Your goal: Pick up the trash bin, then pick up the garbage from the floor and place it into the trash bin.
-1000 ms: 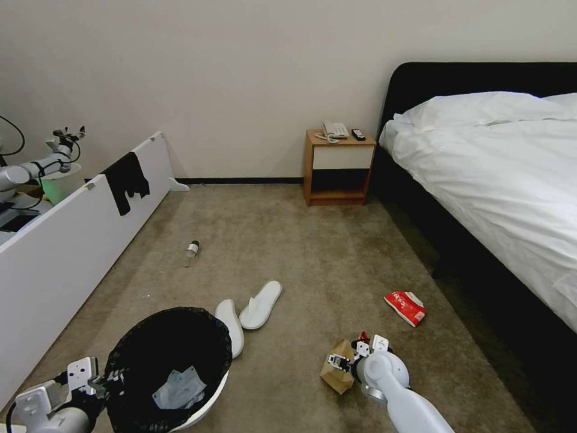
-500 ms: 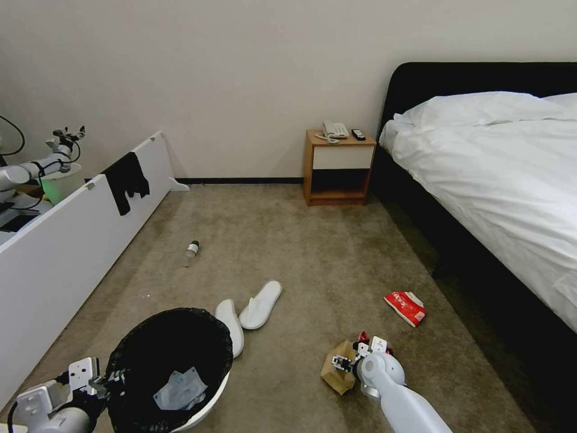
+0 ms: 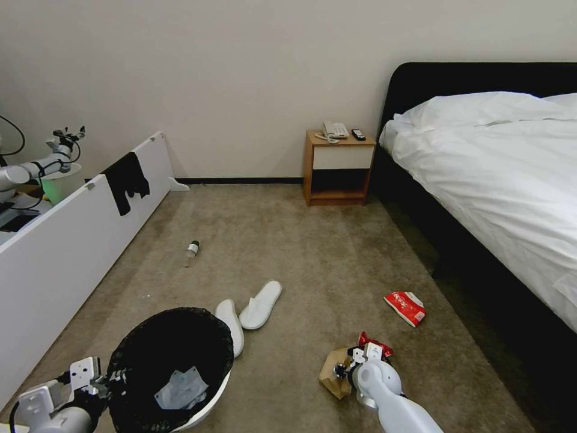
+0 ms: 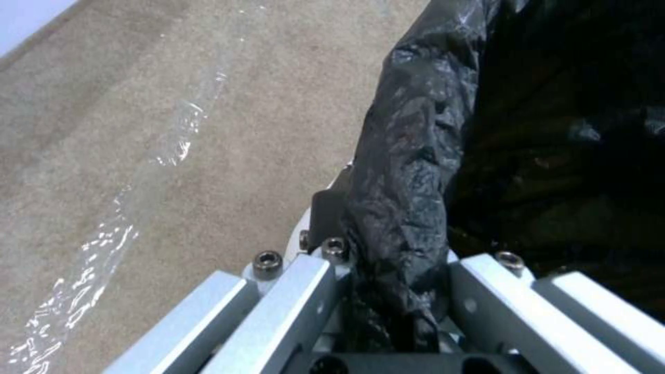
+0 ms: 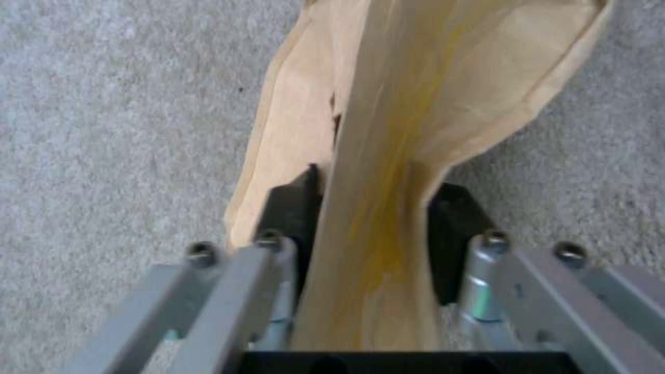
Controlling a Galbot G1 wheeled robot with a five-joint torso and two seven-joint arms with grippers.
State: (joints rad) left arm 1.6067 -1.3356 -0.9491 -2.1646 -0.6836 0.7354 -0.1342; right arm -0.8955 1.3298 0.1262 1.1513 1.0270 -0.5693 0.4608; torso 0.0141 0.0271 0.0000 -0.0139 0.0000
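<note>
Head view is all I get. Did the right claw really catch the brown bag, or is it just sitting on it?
Observer: It caught it. In the right wrist view the brown paper bag is pinched between the right gripper's black pads.
Operator: And the other claw?
Observer: The left gripper is clamped on the trash bin's rim, over the black liner.
Operator: Is the floor by the bin bare?
Observer: No, a strip of clear plastic film lies on the carpet.

black-lined trash bin (image 3: 204, 402), pinched brown paper bag (image 5: 415, 104)
</note>
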